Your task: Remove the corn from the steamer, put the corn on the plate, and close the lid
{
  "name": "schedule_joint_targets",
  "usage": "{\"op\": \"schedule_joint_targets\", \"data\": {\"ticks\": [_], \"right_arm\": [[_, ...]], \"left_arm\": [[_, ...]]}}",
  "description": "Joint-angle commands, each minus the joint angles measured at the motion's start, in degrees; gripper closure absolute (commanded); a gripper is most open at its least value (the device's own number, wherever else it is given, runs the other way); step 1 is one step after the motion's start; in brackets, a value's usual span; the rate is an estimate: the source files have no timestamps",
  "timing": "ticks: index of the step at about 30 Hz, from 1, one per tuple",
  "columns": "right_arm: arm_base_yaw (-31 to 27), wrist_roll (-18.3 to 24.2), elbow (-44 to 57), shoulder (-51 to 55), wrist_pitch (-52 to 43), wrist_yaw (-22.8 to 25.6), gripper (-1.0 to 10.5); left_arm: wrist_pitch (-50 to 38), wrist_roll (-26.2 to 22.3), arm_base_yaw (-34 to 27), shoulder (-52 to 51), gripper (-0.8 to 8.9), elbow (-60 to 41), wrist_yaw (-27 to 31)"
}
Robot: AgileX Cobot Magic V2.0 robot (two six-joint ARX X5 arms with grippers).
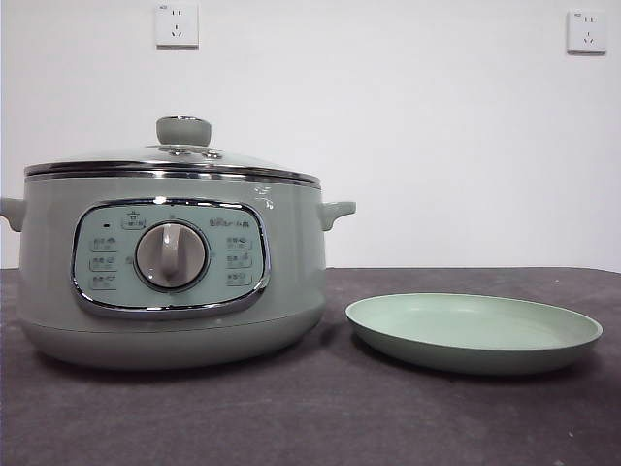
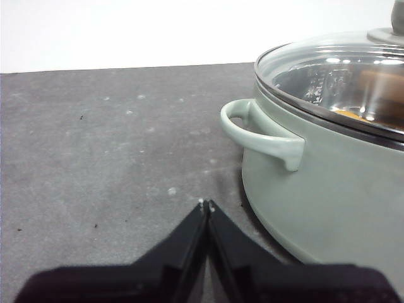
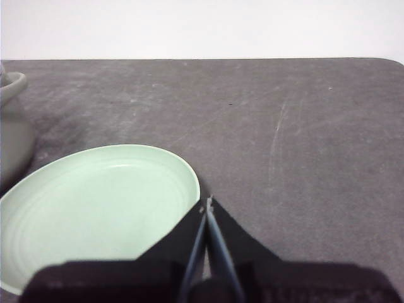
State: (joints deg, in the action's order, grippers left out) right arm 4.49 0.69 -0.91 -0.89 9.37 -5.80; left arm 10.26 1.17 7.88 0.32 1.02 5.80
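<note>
The sage-green steamer (image 1: 175, 272) stands at the left of the front view with its glass lid (image 1: 175, 160) on it. In the left wrist view a bit of orange corn (image 2: 347, 114) shows through the lid (image 2: 341, 76). The pale green plate (image 1: 473, 330) lies empty to the steamer's right. My left gripper (image 2: 206, 204) is shut and empty, low over the table beside the steamer's side handle (image 2: 262, 132). My right gripper (image 3: 207, 202) is shut and empty, just beside the plate's rim (image 3: 189, 177). Neither arm shows in the front view.
The dark grey table cloth (image 1: 320, 417) runs to a white wall with two sockets (image 1: 177, 25). The steamer's other handle (image 3: 14, 85) shows at the edge of the right wrist view.
</note>
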Motion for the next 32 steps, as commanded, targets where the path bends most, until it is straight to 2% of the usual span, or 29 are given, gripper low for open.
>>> {"op": "schedule_joint_targets", "data": {"ticks": [1, 6, 8, 10, 17, 22, 26, 29, 32], "right_arm": [[0.0, -5.5, 0.5, 0.0, 0.5, 0.1, 9.5], [0.0, -19.8, 0.5, 0.0, -0.1, -0.1, 9.5], [0.0, -24.2, 0.5, 0.0, -1.0, 0.0, 9.5], [0.0, -26.5, 0.5, 0.0, -1.5, 0.0, 9.5], [0.0, -26.9, -0.7, -0.2, 0.6, -0.4, 9.6], [0.0, -26.5, -5.7, -2.4, 4.7, -0.7, 9.6], [0.0, -25.8, -11.3, -6.5, 5.4, -3.4, 9.6], [0.0, -23.6, -16.2, -10.7, 6.4, -4.7, 9.6], [0.0, -20.2, -21.4, -15.5, 7.9, -5.5, 9.6]], "left_arm": [[-0.2, 1.0, -0.2, -0.1, 8.15, -0.8, -0.3], [-0.3, 9.7, -0.2, -0.1, 8.15, -0.8, -4.4], [-0.7, 12.5, -0.2, -0.1, 8.15, -0.8, -6.4], [-0.9, 13.7, -0.2, -0.1, 8.16, -0.8, -7.8], [0.0, 15.5, -0.2, -0.1, 8.21, 0.5, -12.1], [6.1, 16.8, -0.2, 0.4, 8.21, 6.1, -12.0], [9.8, 16.7, -0.2, 3.4, 8.21, 11.8, -12.1], [10.8, 16.5, -0.2, 7.3, 8.21, 16.0, -12.3], [11.1, 14.1, -0.2, 12.1, 8.21, 20.4, -13.6]]}}
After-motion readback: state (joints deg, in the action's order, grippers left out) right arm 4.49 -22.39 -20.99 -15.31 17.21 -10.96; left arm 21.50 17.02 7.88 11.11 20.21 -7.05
